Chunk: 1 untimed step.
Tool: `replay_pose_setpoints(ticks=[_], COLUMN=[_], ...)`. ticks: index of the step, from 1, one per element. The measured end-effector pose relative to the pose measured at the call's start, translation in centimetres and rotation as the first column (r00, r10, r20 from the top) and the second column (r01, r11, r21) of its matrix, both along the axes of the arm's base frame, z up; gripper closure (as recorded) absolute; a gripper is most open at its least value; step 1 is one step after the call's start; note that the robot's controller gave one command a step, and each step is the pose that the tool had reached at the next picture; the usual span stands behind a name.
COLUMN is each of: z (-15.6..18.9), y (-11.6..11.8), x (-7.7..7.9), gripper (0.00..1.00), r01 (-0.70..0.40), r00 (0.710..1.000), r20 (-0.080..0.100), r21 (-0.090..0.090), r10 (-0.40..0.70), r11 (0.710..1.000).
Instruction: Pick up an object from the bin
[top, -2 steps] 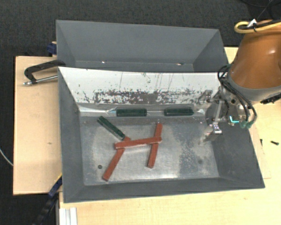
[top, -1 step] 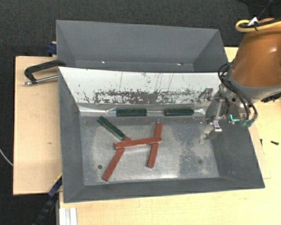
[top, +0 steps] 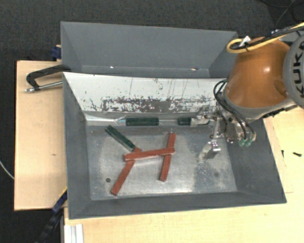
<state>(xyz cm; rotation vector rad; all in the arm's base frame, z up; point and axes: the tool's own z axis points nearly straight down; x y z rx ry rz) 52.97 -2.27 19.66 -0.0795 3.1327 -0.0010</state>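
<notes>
My gripper (top: 212, 149) hangs low over the bin's right part, above bare floor. Nothing shows in it. To its left lie three red sticks: one upright in the view (top: 167, 156), one crosswise (top: 149, 155) touching it, and one slanting down-left (top: 122, 177). A short dark green piece (top: 185, 121) lies at the foot of the back wall, up-left of the gripper.
A longer dark green stick (top: 142, 121) rests along the back wall. Another dark green stick (top: 119, 137) lies slanted at the left, by the red sticks. A small dark speck (top: 108, 180) sits near the front left. The arm's orange cover overhangs the bin's right rim.
</notes>
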Motion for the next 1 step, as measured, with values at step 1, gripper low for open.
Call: replay_pose_setpoints(ticks=[1], z=[-5.65], y=[2.87], x=[1.96], gripper=[0.00], r01=[0.092], r00=[0.996], r20=[-0.005], r21=[0.002], r10=[-0.092], r11=[0.996])
